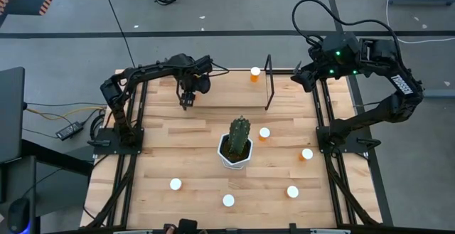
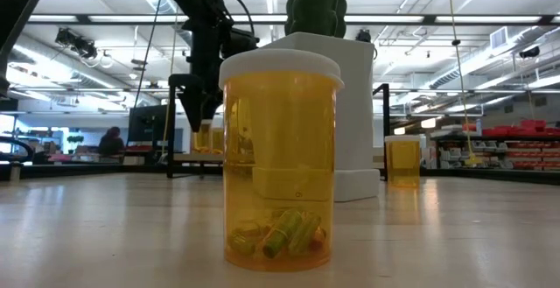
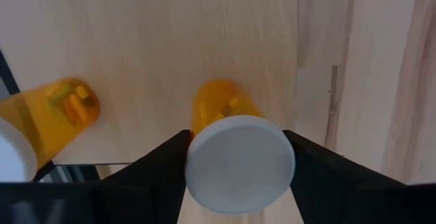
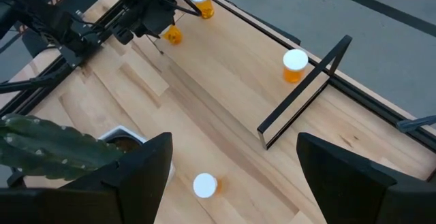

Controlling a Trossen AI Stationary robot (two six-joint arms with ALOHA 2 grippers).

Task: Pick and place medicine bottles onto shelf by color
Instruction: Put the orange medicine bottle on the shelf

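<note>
The shelf stands along the table's far edge, with black end frames. My left gripper points down over its left part, shut on a translucent-orange medicine bottle with a white cap. A second bottle stands close beside it on the top board. A third stands at the shelf's right end. Several more bottles stand on the table, such as one right of the cactus and one near the front edge. My right gripper hangs open, high over the far right corner. My left gripper pinches the bottle's round white cap between its two fingers, one on each side of the rim. The fingers come from above and point down. The bottle hangs upright below them, its base at the shelf's top board; whether it rests there I cannot tell.
A green cactus in a white pot stands mid-table, in front of the shelf. Black rod frames rise at the shelf's ends. Bottles are scattered over the near and right parts of the table; bare wood lies at the left.
</note>
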